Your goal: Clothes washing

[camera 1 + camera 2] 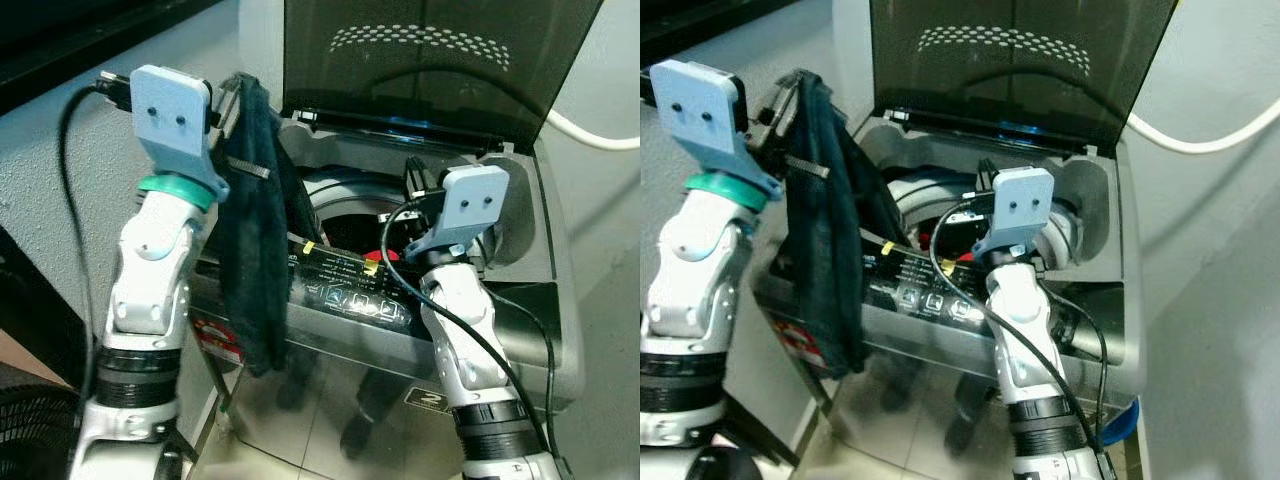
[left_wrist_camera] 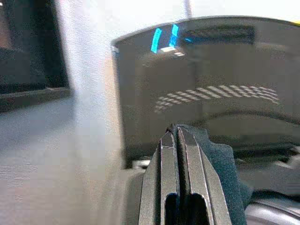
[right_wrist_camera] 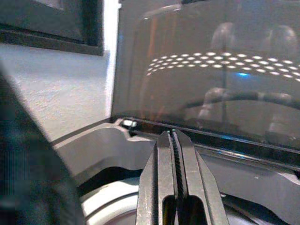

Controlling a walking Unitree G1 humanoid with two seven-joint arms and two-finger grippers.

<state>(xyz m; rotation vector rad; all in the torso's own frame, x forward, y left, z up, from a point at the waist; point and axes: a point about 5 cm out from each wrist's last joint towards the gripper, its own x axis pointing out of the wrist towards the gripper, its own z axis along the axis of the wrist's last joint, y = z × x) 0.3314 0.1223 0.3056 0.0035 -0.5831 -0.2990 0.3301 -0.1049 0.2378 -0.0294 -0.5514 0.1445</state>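
Dark garment [image 1: 250,250] in left hand [image 2: 177,140], apparently.

A dark navy cloth garment [image 1: 252,250] hangs limp in long folds, pinched at its top edge, draping down over the front left rim of the grey top-loading washing machine [image 1: 520,310]. The machine's tinted lid [image 1: 430,60] stands raised, its round drum [image 1: 345,215] open.

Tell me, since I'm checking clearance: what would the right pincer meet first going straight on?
Probably the washer's raised dark lid, just past the shut right pincer; depth is unclear.
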